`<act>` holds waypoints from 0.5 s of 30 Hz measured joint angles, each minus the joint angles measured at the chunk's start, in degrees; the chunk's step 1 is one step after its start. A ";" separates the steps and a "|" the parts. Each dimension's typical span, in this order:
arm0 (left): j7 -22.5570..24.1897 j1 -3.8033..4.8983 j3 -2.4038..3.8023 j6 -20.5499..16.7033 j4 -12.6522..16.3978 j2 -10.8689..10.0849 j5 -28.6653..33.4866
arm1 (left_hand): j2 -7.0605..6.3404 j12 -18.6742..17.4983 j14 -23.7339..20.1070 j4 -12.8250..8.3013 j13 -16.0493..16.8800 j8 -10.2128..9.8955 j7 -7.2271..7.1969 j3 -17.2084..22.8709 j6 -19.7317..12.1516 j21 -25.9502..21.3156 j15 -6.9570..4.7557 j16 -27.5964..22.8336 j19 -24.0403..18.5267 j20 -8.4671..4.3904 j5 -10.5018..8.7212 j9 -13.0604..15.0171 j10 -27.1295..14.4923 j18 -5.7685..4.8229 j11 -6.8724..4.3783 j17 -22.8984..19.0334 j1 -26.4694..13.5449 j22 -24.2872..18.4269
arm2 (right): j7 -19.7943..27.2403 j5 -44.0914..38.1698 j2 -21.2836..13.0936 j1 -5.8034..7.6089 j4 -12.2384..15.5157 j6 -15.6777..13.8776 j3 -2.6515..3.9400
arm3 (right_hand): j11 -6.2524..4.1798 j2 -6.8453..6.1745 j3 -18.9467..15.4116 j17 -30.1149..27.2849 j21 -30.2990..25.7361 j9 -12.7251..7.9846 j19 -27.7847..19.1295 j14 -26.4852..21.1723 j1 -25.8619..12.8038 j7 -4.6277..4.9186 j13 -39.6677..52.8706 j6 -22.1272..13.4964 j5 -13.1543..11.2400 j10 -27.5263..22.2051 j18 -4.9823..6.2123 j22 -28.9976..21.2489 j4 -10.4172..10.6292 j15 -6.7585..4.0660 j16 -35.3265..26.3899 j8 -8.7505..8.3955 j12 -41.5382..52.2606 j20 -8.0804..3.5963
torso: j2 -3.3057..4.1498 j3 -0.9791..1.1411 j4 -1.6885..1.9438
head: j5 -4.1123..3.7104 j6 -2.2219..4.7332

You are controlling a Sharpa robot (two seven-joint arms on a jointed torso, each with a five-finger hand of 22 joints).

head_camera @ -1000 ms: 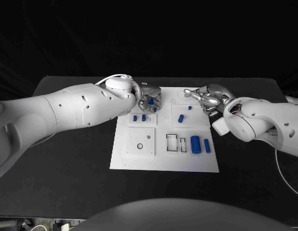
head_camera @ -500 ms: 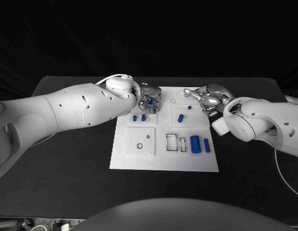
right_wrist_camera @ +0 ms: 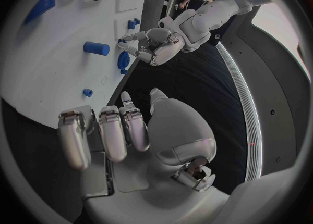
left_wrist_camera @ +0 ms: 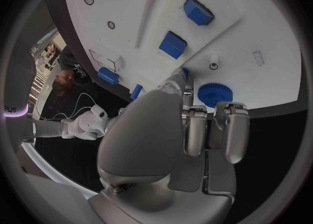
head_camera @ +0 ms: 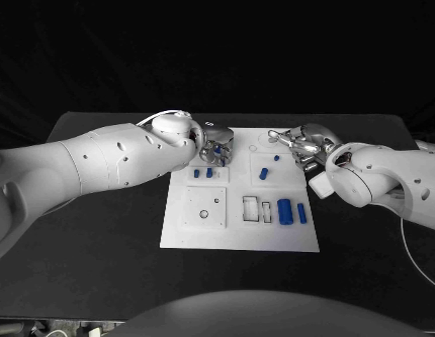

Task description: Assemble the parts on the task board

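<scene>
Currently the white rectangular task board (head_camera: 240, 210) lies in the middle of the black bench (head_camera: 96, 232). At its far left corner the left hand (head_camera: 215, 147) hovers, fingers (left_wrist_camera: 194, 130) curled down beside a round blue ridged part (left_wrist_camera: 215, 94); whether they actually grip it is hard to tell. Beyond the far right edge the right hand (head_camera: 300, 144) hangs with its fingers (right_wrist_camera: 104, 133) loosely apart, holding nothing. Two blue cylindrical parts (head_camera: 291, 211) lie side by side near the right edge, and small blue blocks (head_camera: 203, 172) sit just nearer than the left hand.
</scene>
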 measured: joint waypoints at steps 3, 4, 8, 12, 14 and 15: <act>0.59 -0.11 -0.06 -1.05 0.33 -0.41 -0.21 | -0.25 0.01 -0.20 0.00 0.01 0.00 0.03 0.00 0.03 0.00 0.20 0.00 0.00 0.00 -0.13 0.01 0.05 0.00 -0.04 0.00 0.25 0.00 | -0.01 0.02 -0.04 0.00 -0.05 0.01 0.00 | 0.00 0.00 0.00 0.00 0.00 0.00 0.00 0.00 0.00 0.00 0.00 0.00 0.00 0.00 0.00 0.01 0.00 0.00 0.00 0.00 0.00 0.00 | 0.01 -0.01 0.01 | -0.02 0.09; 0.78 -0.14 -0.09 -1.39 0.45 -0.55 -0.27 | -0.30 0.01 -0.21 0.00 0.01 0.00 0.11 0.00 0.11 0.00 0.21 0.00 0.00 0.00 -0.18 0.00 0.06 0.00 -0.04 0.00 0.30 0.00 | -0.02 0.02 -0.04 0.00 -0.08 0.02 0.00 | 0.00 0.00 0.00 0.00 0.00 0.00 0.00 0.00 0.00 0.00 0.00 0.00 0.00 0.00 0.00 0.03 0.00 0.00 0.00 0.00 0.00 0.00 | 0.01 -0.02 0.01 | -0.03 0.11; 1.70 -0.19 -0.10 -3.24 1.19 -1.31 -0.47 | -0.30 0.00 -0.22 0.24 0.01 0.00 0.11 0.24 0.11 0.00 0.22 0.00 0.00 0.00 -0.02 -0.13 0.08 0.00 -0.03 -0.01 0.30 0.00 | -0.05 0.04 -0.05 -0.02 -0.19 0.03 0.00 | 0.00 0.00 0.00 0.00 0.00 0.00 0.00 0.00 0.00 0.00 0.00 0.00 0.00 0.00 0.00 0.05 0.00 0.00 0.00 0.00 0.00 0.00 | -0.01 -0.02 0.01 | -0.04 0.15; 2.51 -0.08 -0.04 -5.39 2.17 -2.25 -0.59 | -0.30 -0.40 -0.22 0.11 0.01 0.00 0.11 0.40 0.11 0.00 0.22 0.00 0.00 0.00 0.05 -0.21 0.08 0.00 -0.02 -0.01 0.30 0.00 | -0.09 0.06 -0.07 -0.03 -0.29 0.05 0.00 | 0.00 0.00 0.00 0.00 0.00 0.00 0.00 0.00 0.00 0.00 0.00 0.00 0.00 0.00 0.00 0.04 0.00 0.00 0.00 0.00 0.00 0.00 | -0.02 -0.01 0.02 | -0.05 0.20; 2.84 0.06 -0.02 -6.30 2.56 -2.64 -0.61 | -0.30 -0.54 -0.22 0.24 0.00 0.00 0.11 0.55 0.11 0.00 0.21 0.00 0.00 0.00 0.05 -0.23 0.08 0.01 -0.02 -0.01 0.30 0.00 | -0.10 0.06 -0.08 -0.04 -0.32 0.05 0.00 | 0.00 0.00 0.00 0.00 0.00 0.00 0.00 0.00 0.00 0.00 0.00 0.00 0.00 0.00 0.00 0.04 0.00 0.00 0.00 0.14 0.00 0.00 | -0.03 0.01 0.02 | -0.05 0.21; 3.04 0.18 -0.01 -6.86 2.80 -2.89 -0.61 | -0.31 -0.54 -0.22 0.25 0.00 0.00 0.11 0.55 0.11 0.00 0.21 0.00 0.00 0.00 0.05 -0.23 0.08 0.00 -0.02 -0.01 0.29 0.00 | -0.11 0.06 -0.08 -0.05 -0.34 0.06 -0.01 | 0.00 0.00 0.00 0.00 0.00 0.00 0.00 0.00 0.00 0.00 0.00 0.00 0.00 0.00 0.00 0.04 0.00 0.00 0.00 0.23 0.00 0.00 | -0.03 0.01 0.01 | -0.05 0.21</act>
